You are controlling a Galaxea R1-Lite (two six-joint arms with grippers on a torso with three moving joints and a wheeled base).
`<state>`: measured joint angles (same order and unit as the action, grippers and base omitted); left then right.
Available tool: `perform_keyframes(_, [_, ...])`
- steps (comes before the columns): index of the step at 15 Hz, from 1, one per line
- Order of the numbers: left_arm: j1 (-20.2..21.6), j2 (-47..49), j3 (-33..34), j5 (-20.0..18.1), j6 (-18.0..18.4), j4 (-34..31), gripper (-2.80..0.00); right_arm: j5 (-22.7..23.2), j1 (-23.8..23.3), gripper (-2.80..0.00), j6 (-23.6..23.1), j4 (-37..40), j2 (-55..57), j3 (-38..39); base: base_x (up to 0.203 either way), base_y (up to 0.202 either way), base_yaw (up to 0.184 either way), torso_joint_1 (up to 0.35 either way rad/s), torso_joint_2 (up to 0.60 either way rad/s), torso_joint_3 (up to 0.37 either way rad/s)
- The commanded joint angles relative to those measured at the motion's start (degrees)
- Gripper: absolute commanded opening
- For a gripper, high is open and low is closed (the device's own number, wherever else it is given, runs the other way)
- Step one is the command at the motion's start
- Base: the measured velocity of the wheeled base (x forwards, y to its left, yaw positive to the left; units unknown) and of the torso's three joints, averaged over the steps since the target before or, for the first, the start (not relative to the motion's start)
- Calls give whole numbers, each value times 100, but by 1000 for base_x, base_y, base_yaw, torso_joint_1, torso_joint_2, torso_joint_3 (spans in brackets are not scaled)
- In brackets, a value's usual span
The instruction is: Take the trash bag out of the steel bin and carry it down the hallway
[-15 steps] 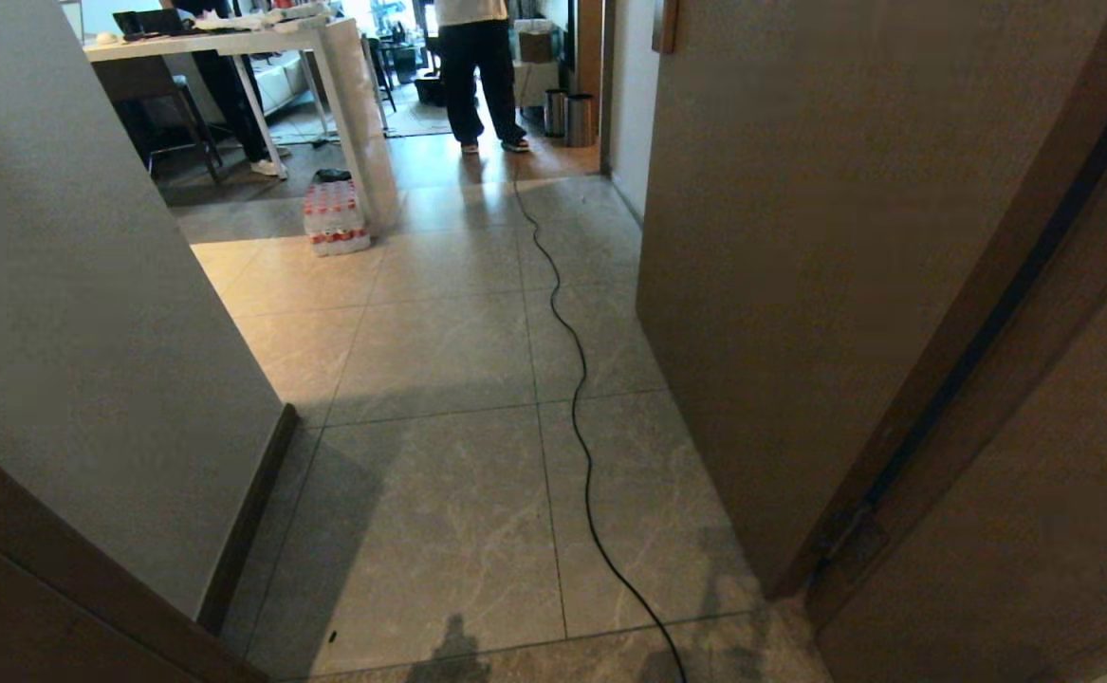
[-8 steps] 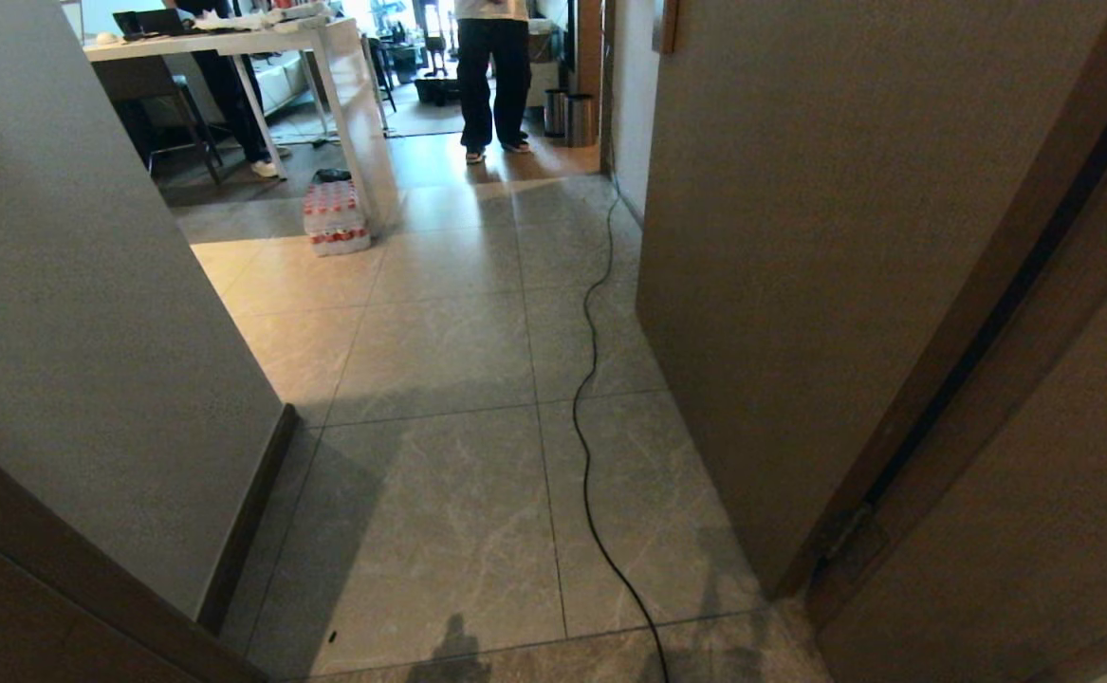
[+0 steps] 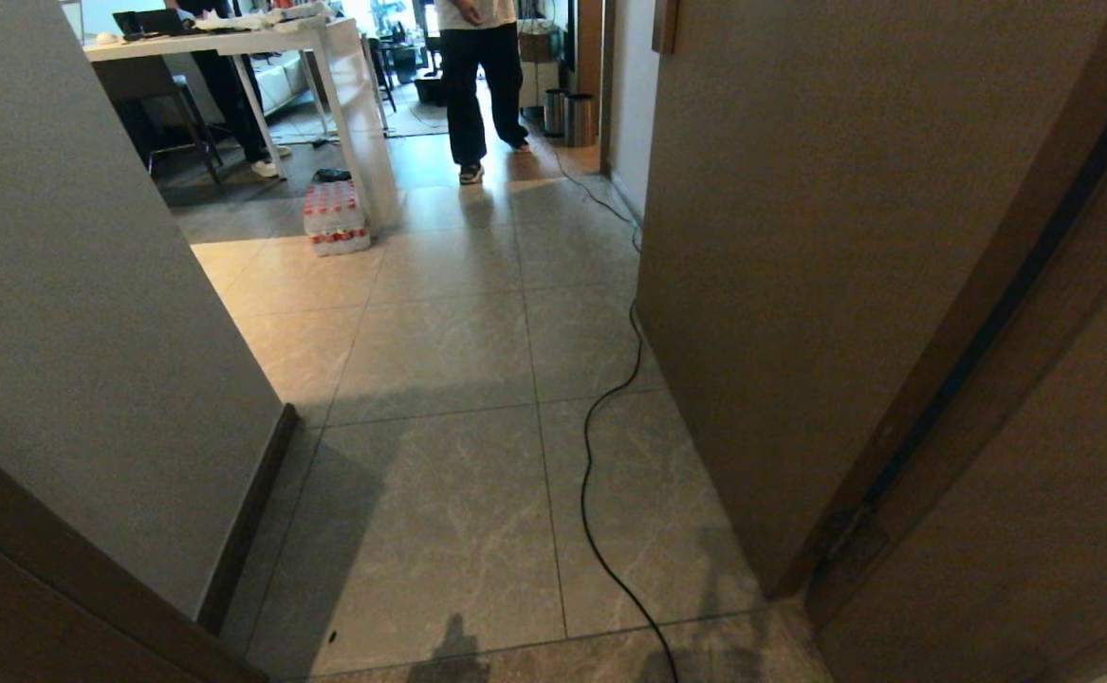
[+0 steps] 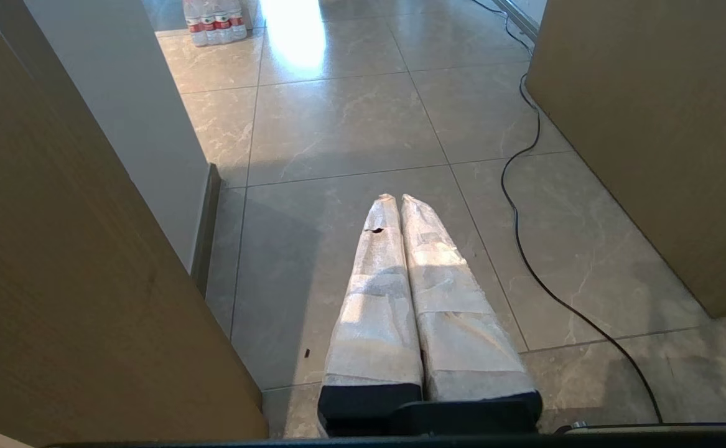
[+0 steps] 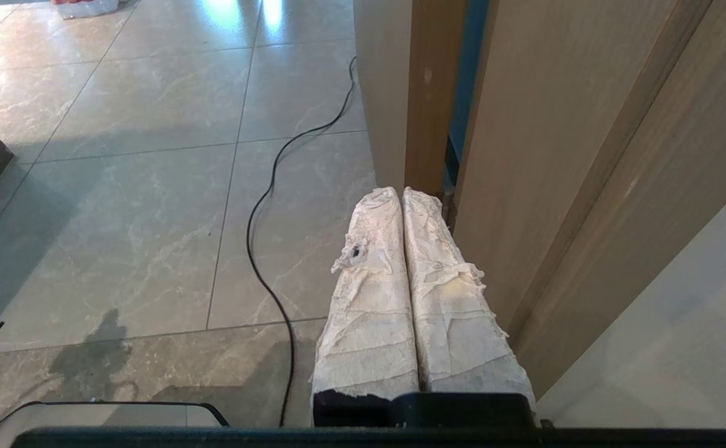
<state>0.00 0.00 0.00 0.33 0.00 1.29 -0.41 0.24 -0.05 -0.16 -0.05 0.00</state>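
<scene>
Two steel bins [image 3: 569, 118] at the hallway's [image 3: 477, 379] far end beside one standing person [image 3: 479, 76]; one black cable [image 3: 600, 446]; left gripper [image 4: 399, 200] and right gripper [image 5: 400, 191] pressed together, empty.

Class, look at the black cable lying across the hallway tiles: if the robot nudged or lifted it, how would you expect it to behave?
The black cable would probably be floppy: it lies in loose curves rather than a straight line. It looks thin, so likely light to lift. On the smooth, glossy floor tiles it would probably slide and snake sideways when pushed rather than roll.
</scene>
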Motion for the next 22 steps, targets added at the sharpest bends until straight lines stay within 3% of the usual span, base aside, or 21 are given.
perform_keyframes(1, [0, 0, 62, 2, 0, 3, -280, -2, 2, -280, -4, -2, 5, 0, 0, 0, 0, 0, 0, 0])
perform_keyframes(22, [0, 0, 62, 2, 79, 3, -280, -2, 2, -280, -4, -2, 5, 0, 0, 0, 0, 0, 0, 0])
